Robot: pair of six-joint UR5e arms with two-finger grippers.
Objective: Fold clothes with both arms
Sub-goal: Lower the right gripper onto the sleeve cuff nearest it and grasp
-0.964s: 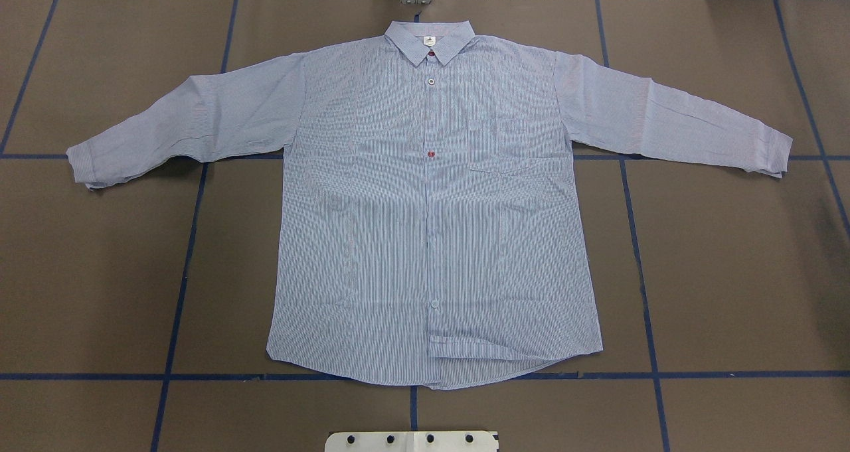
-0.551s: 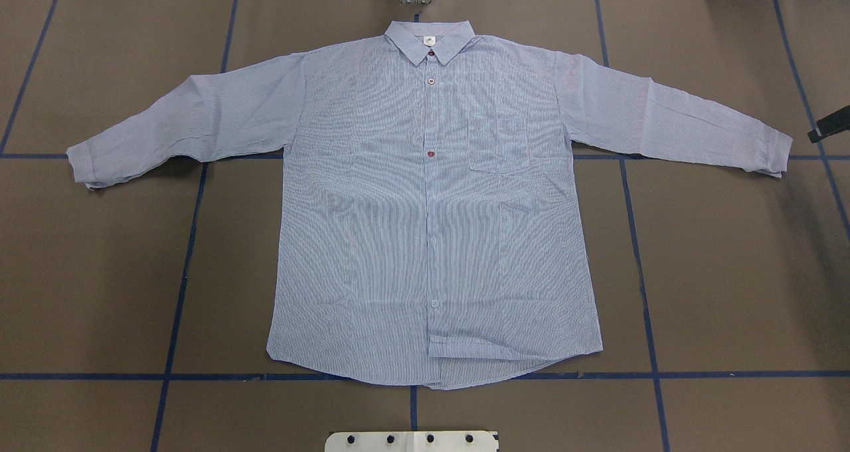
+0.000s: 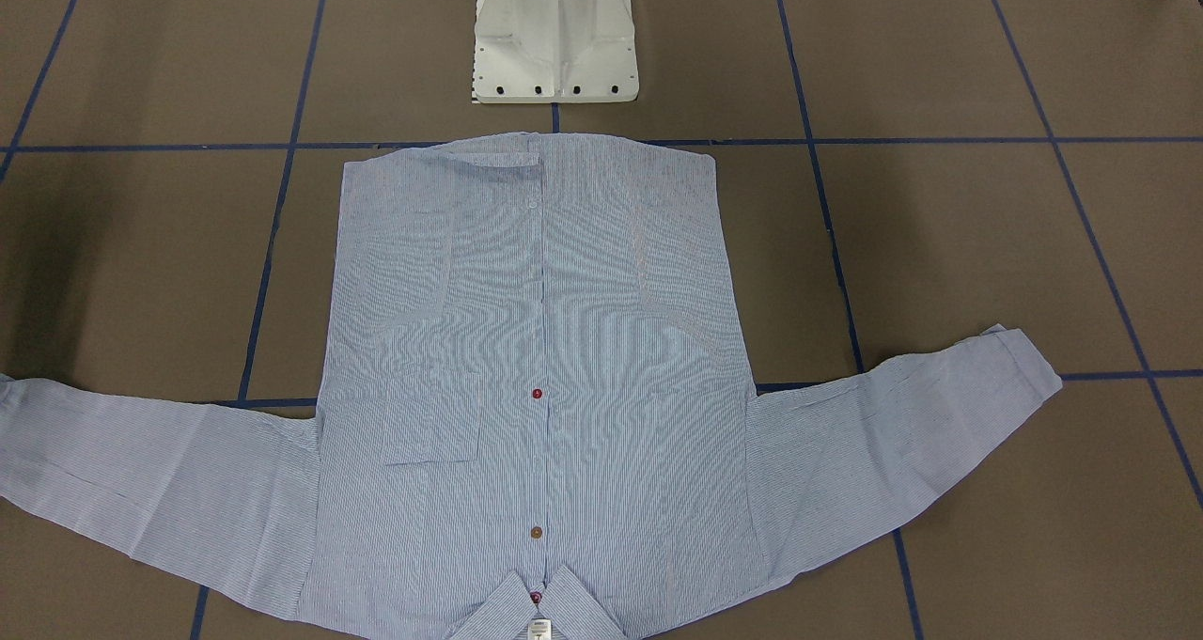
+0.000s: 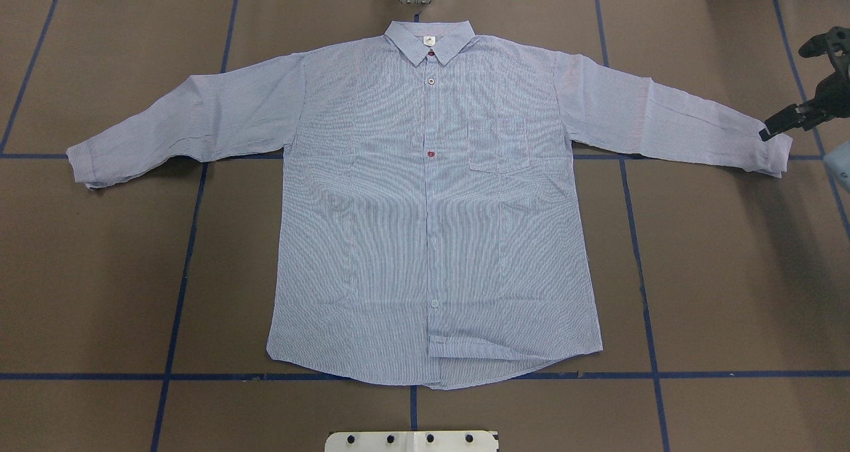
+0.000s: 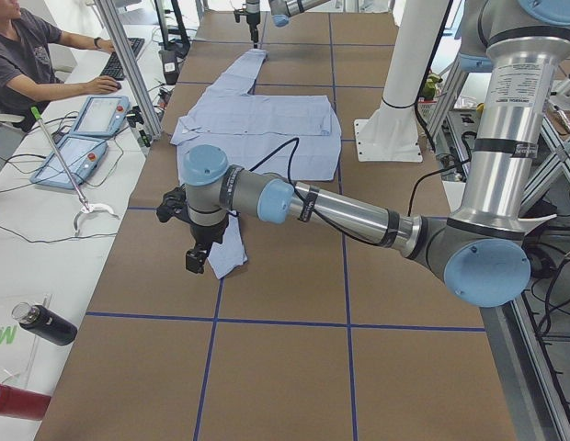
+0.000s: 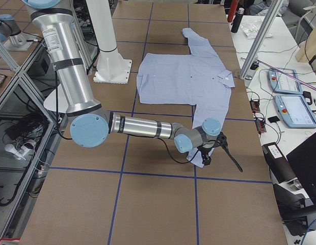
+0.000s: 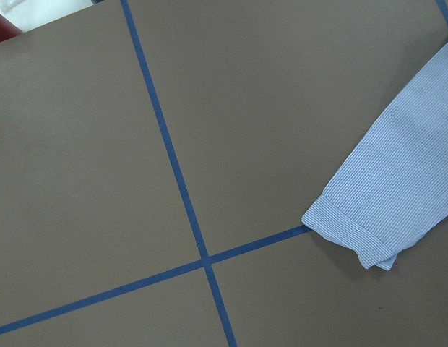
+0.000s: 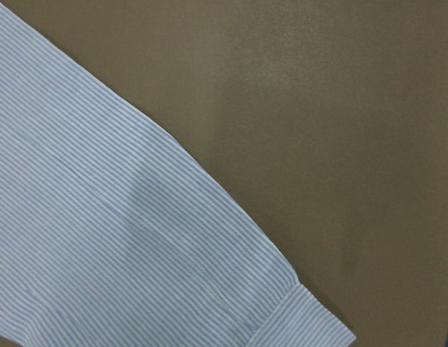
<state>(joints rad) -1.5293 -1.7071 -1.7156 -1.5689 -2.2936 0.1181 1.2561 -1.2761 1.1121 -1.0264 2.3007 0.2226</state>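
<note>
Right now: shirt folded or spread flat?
Spread. The shirt lies flat and front up, with the collar at the far edge and both sleeves stretched out to the sides. No part is folded over the body yet.

I get bright, even light from above on the matte brown table cover (image 4: 730,273). Moiré ripples cross the light blue-and-white finely striped shirt (image 4: 431,206) in both fixed views. A soft shadow (image 4: 800,203) darkens the cover near the overhead view's right edge. My right wrist picture looks slightly soft.
</note>
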